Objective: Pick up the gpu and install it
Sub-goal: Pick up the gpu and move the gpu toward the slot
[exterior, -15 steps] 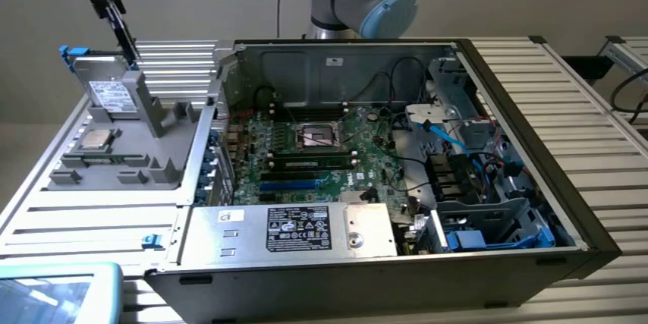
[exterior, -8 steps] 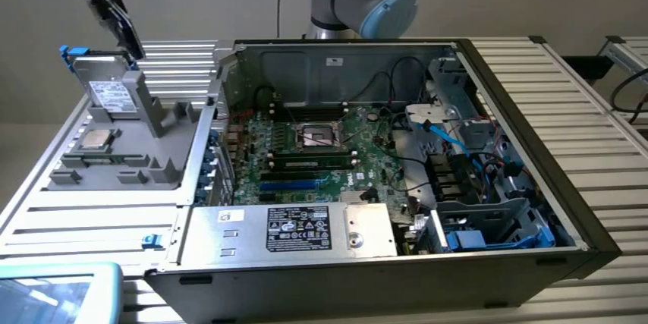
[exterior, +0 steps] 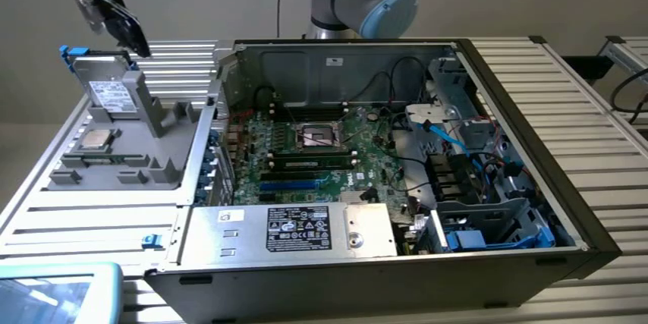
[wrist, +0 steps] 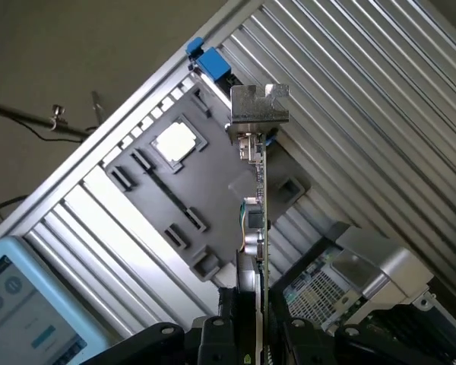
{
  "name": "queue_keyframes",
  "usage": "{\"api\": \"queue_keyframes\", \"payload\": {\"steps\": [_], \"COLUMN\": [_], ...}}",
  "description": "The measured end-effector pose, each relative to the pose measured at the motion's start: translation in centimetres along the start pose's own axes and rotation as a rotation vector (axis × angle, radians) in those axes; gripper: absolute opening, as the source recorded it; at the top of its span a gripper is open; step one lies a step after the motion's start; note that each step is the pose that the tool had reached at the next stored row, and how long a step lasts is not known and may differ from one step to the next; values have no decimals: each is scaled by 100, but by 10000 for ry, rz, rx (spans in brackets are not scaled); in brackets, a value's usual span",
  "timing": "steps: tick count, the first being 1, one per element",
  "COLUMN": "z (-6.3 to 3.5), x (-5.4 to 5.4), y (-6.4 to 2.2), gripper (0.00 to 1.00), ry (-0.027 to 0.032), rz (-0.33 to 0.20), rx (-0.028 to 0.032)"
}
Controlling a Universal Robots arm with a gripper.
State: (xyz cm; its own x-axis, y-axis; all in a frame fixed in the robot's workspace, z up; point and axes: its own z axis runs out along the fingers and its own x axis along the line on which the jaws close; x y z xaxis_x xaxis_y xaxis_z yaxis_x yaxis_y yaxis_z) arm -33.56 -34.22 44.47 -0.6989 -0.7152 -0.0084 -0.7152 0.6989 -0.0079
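**A:** Where is the card?

**B:** The gpu (wrist: pixel 260 228), a flat green circuit card with a silver end bracket, is up in the air. The black two-fingered gripper (wrist: pixel 254 338) pinches it, one jaw pressed on each face.

**A:** What lies under it?

**B:** A grey plastic holder tray (exterior: pixel 142 149) with slots, resting on the ribbed aluminium table (exterior: pixel 102 218). A silver white-labelled drive box (exterior: pixel 109 96) stands in the tray and a square silver processor chip (exterior: pixel 96 139) lies flat near it. A small blue clip (wrist: pixel 210 62) sits on the table in front of the tray.

**A:** And further out?

**B:** On the exterior view's right of the tray lies the open black computer case (exterior: pixel 577 210). Its near side wall stands between the tray and the green motherboard (exterior: pixel 253 134). A silver power-supply box (exterior: pixel 294 229) fills the case's front edge, and cables cross the right half. A tablet with a light-blue frame (exterior: pixel 61 282) lies at the table's near corner.

**A:** How is the card turned?

**B:** The wrist view sees it edge-on. Its long axis runs straight out from the fingers, with the bracket at the far end, over the tray's corner near the drive box's blue latch.
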Motion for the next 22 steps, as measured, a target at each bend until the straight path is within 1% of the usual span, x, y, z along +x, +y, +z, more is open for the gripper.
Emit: {"api": "queue_keyframes", "payload": {"steps": [22], "z": [36], "x": [0], "y": [0], "gripper": [27], "ry": [-32], "rz": [-3995], "rx": [-34]}}
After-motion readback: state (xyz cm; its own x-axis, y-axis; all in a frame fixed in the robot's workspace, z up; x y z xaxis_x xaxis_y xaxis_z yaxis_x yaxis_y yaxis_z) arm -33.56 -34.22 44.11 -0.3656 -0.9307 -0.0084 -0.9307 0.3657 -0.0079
